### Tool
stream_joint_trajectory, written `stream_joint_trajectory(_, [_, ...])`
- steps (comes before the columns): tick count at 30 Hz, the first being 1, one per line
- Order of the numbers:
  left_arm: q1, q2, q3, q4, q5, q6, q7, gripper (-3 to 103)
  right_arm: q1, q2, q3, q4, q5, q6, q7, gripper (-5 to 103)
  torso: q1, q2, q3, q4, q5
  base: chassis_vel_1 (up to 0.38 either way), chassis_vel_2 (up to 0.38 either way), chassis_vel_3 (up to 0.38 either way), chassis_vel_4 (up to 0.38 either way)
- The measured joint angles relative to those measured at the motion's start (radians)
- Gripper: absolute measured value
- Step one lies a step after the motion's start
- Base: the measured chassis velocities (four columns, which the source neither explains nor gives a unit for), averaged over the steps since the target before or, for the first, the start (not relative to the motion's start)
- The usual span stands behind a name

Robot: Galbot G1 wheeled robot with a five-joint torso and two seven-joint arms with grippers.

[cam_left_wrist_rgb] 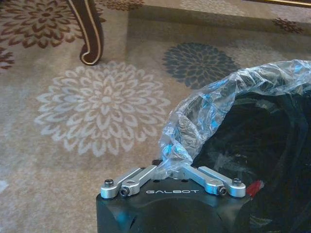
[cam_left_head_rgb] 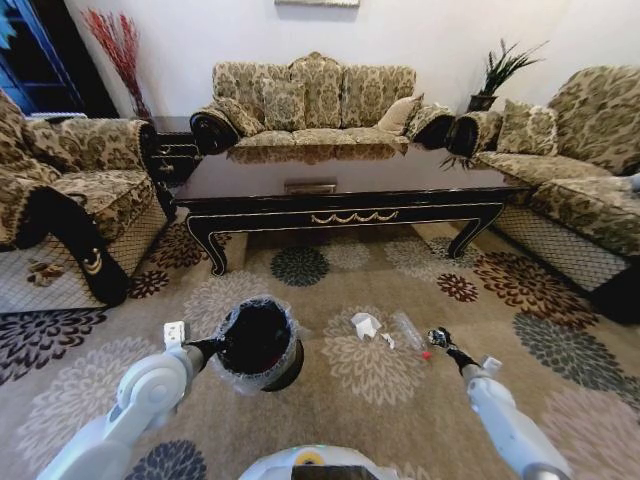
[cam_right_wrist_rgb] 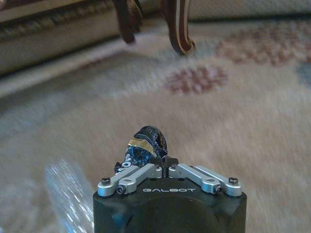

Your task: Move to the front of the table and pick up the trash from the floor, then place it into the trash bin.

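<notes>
The black trash bin (cam_left_head_rgb: 258, 342) with its clear bag over the rim is beside my left arm, and my left gripper (cam_left_head_rgb: 212, 348) (cam_left_wrist_rgb: 167, 167) is shut on the bagged rim (cam_left_wrist_rgb: 204, 109). My right gripper (cam_left_head_rgb: 438, 338) (cam_right_wrist_rgb: 163, 167) is shut on a small shiny dark blue and gold wrapper (cam_right_wrist_rgb: 146, 141), held low over the floor (cam_left_head_rgb: 380, 410). On the carpet between the grippers lie a crumpled white paper scrap (cam_left_head_rgb: 365, 324), a clear plastic piece (cam_left_head_rgb: 407, 328) (cam_right_wrist_rgb: 68, 191) and a tiny red bit (cam_left_head_rgb: 425, 354). The dark table (cam_left_head_rgb: 340, 190) stands farther ahead.
Patterned sofas flank the carpet on the left (cam_left_head_rgb: 70, 200), at the back (cam_left_head_rgb: 315, 100) and on the right (cam_left_head_rgb: 575, 180). Curved table legs (cam_left_wrist_rgb: 90, 34) (cam_right_wrist_rgb: 177, 29) stand ahead of each gripper. Open carpet lies between me and the table.
</notes>
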Motion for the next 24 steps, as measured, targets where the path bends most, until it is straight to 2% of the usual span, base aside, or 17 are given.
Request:
stream_joint_trajectory(4, [-0.048, 0.0, 0.058, 0.029, 0.018, 0.0, 0.012, 2, -0.164, -0.048, 0.052, 0.276, 0.026, 0.003, 0.007, 2, 0.0, 0.0, 0.0, -0.0006, 0.0, 0.0, 0.0, 0.0, 0.0])
stream_joint_trajectory(5, [-0.048, 0.0, 0.058, 0.029, 0.018, 0.0, 0.012, 2, -0.164, -0.048, 0.052, 0.276, 0.026, 0.003, 0.007, 2, 0.0, 0.0, 0.0, -0.0006, 0.0, 0.0, 0.0, 0.0, 0.0])
stream_joint_trajectory(7, [-0.054, -0.009, 0.068, 0.035, 0.023, 0.0, 0.017, 2, -0.227, -0.065, 0.064, 0.411, 0.027, 0.004, 0.018, 2, 0.0, 0.0, 0.0, -0.001, -0.0006, 0.0, 0.0, 0.0, 0.0])
stream_joint_trajectory(8, [-0.041, -0.02, 0.064, 0.035, 0.028, 0.0, 0.019, 2, -0.252, -0.074, 0.062, 0.489, 0.027, 0.001, 0.029, 2, 0.0, 0.0, 0.0, -0.0007, -0.0005, 0.0, 0.0, 0.0, 0.0])
stream_joint_trajectory(9, [-0.038, -0.026, 0.065, 0.038, 0.029, 0.0, 0.019, 2, -0.27, -0.079, 0.062, 0.544, 0.027, -0.001, 0.035, 2, 0.0, 0.0, 0.0, 0.0008, -0.0004, 0.0, 0.0, 0.0, 0.0])
stream_joint_trajectory(10, [-0.047, -0.029, 0.072, 0.046, 0.029, 0.0, 0.019, 2, -0.297, -0.084, 0.064, 0.612, 0.027, -0.005, 0.044, 2, 0.0, 0.0, 0.0, 0.0009, -0.0002, 0.0, 0.0, 0.0, 0.0])
stream_joint_trajectory(11, [-0.047, -0.029, 0.072, 0.046, 0.029, 0.0, 0.019, 2, -0.297, -0.084, 0.064, 0.612, 0.027, -0.005, 0.044, 2, 0.0, 0.0, 0.0, 0.0009, -0.0002, 0.0, 0.0, 0.0, 0.0])
stream_joint_trajectory(14, [-0.088, -0.024, 0.111, 0.068, 0.015, 0.0, 0.019, 2, -0.358, -0.097, 0.065, 0.811, 0.021, -0.027, 0.072, 2, 0.0, 0.0, 0.0, 0.0004, -0.0004, 0.0, 0.0, 0.0, 0.0])
stream_joint_trajectory(16, [-0.116, -0.017, 0.138, 0.08, 0.012, 0.0, 0.023, 2, -0.375, -0.102, 0.066, 0.86, 0.017, -0.032, 0.079, 2, 0.0, 0.0, 0.0, 0.0001, -0.0004, 0.0, 0.0, 0.0, 0.0])
stream_joint_trajectory(18, [-0.187, -0.009, 0.199, 0.11, 0.004, 0.0, 0.025, 2, -0.401, -0.11, 0.069, 0.93, 0.012, -0.038, 0.087, 2, 0.0, 0.0, 0.0, -0.0001, -0.0002, 0.0, 0.0, 0.0, 0.0])
stream_joint_trajectory(19, [-0.256, -0.006, 0.266, 0.144, -0.006, 0.0, 0.025, 2, -0.423, -0.121, 0.075, 0.984, 0.011, -0.04, 0.094, 2, 0.0, 0.0, 0.0, -0.0003, -0.0001, 0.0, 0.0, 0.0, 0.0])
stream_joint_trajectory(21, [-0.351, -0.009, 0.345, 0.182, -0.03, 0.0, 0.024, 2, -0.441, -0.133, 0.079, 1.032, 0.002, -0.041, 0.099, 2, 0.0, 0.0, 0.0, -0.0007, -0.0006, 0.0, 0.0, 0.0, 0.0])
stream_joint_trajectory(22, [-0.351, -0.009, 0.345, 0.182, -0.03, 0.0, 0.024, 2, -0.441, -0.133, 0.079, 1.032, 0.002, -0.041, 0.099, 2, 0.0, 0.0, 0.0, -0.0007, -0.0006, 0.0, 0.0, 0.0, 0.0])
stream_joint_trajectory(24, [-0.463, -0.021, 0.431, 0.231, -0.057, 0.0, 0.011, 2, -0.461, -0.149, 0.081, 1.091, -0.02, -0.041, 0.102, 2, 0.0, 0.0, 0.0, -0.0006, 0.0002, 0.0, 0.0, 0.0, 0.0])
